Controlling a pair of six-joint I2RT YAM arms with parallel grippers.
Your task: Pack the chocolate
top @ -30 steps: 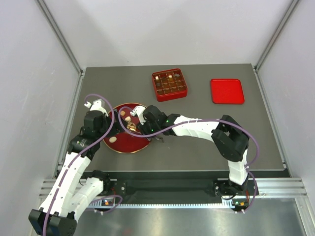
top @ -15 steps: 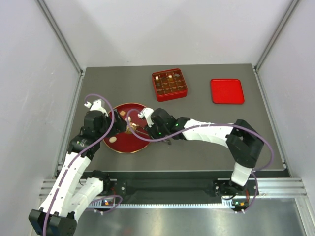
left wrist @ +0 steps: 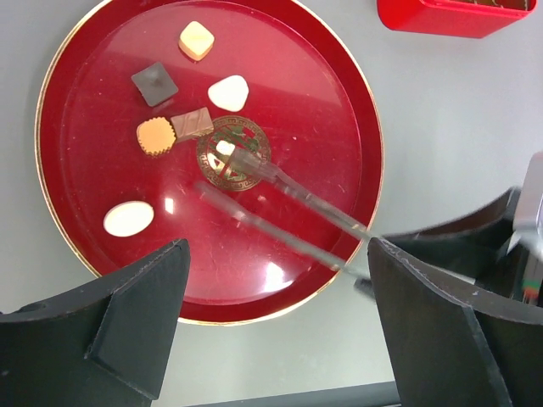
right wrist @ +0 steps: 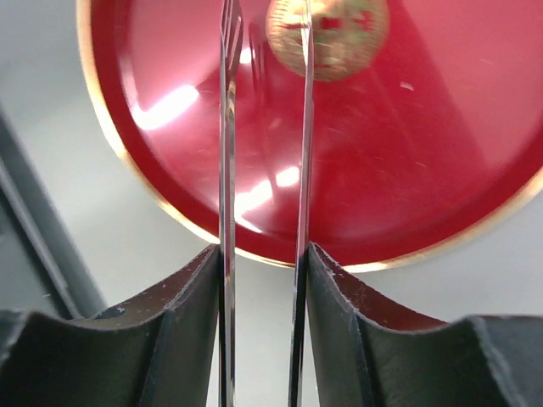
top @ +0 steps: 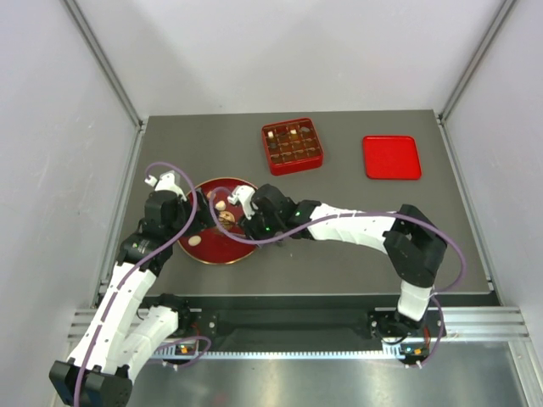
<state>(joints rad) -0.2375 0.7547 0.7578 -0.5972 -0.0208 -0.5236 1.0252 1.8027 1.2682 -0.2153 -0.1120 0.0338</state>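
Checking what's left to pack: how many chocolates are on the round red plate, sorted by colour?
White chocolates: 2
Tan chocolates: 2
Mid-brown chocolate: 1
Dark brown chocolate: 1
Total: 6, all on the red plate.

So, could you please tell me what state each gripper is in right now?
Left gripper: open, holding nothing.
Right gripper: shut on the tweezers.

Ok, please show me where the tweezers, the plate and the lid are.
tweezers [left wrist: 299, 195]: left wrist view, on the upper prong.
plate [left wrist: 331, 102]: left wrist view, on its bare red floor near the right rim.
lid [top: 391, 157]: top view, on its middle.
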